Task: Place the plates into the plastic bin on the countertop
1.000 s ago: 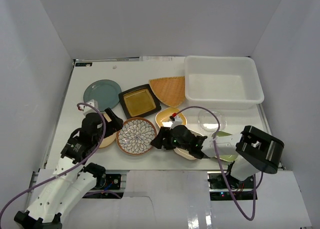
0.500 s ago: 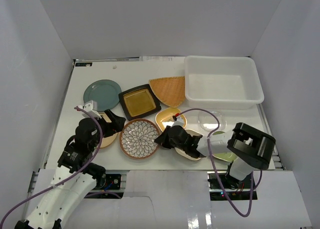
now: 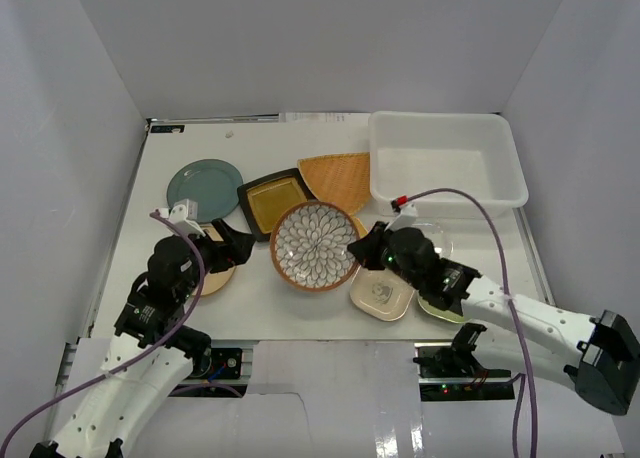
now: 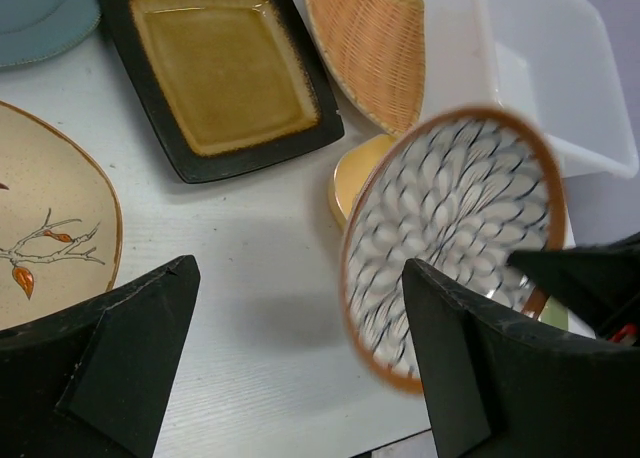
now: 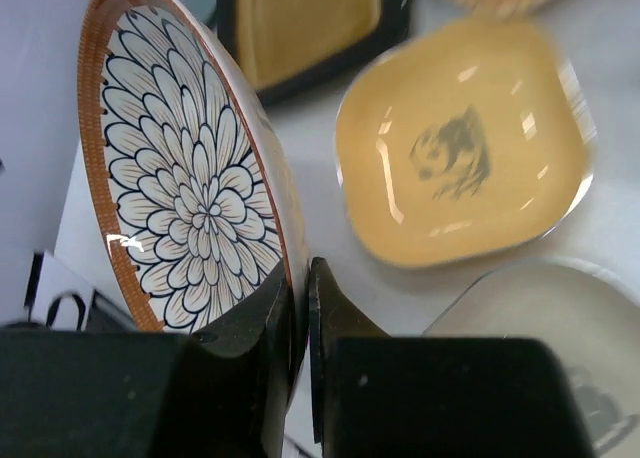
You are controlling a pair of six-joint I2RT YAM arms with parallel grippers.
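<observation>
above the white desk (image 3: pixel 255 303), my right tool (image 3: pixel 368 248) clenches the petal plate (image 3: pixel 316 245) by its rim, raised and tilted; my left tool (image 4: pixel 300 288) gapes near the tan plate (image 4: pixel 50 238).

Walls (image 3: pixel 320 38): plain white panels stand at the back and down both sides, from 9 o'clock round to 3 o'clock.
Dark label (image 3: pixel 166 129): a small black rectangle lies flat at the far left corner of the countertop (image 3: pixel 270 148), at about 11 o'clock; its print is too small to read.
Faint spot (image 3: pixel 230 134): a pale smudge just right of the dark label.
Paper strip (image 3: pixel 315 117): a white sheet edge sits against the back wall at 12 o'clock.
Metal rail (image 3: pixel 238 358): a silvery slotted bar runs along the near edge, at 6 o'clock.
Front boards (image 3: pixel 330 403): white sheets cover the space below the metal rail.
</observation>
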